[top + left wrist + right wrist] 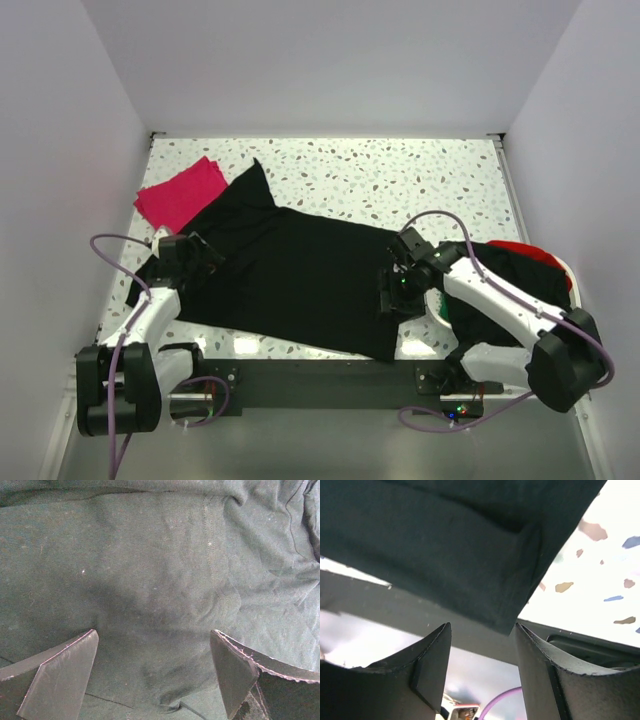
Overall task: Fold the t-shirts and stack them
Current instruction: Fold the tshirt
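A large black t-shirt point(300, 280) lies spread flat across the middle of the table. A magenta-pink t-shirt point(180, 192), folded to a small rectangle, lies at the back left, touching the black one. My left gripper point(195, 262) is open over the black shirt's left end; in the left wrist view point(154, 635) black cloth point(150, 570) with a stitched seam fills the space between the fingers. My right gripper point(392, 295) is open at the shirt's right near corner point(510, 615), which lies just ahead of the fingertips point(437, 650), not clamped.
A pile of black, red point(520, 248) and green point(436, 300) shirts lies at the right under my right arm, with a white rim point(566, 268) behind it. The black front edge strip of the table point(300, 375) runs between the arm bases. White walls surround the speckled table point(400, 180).
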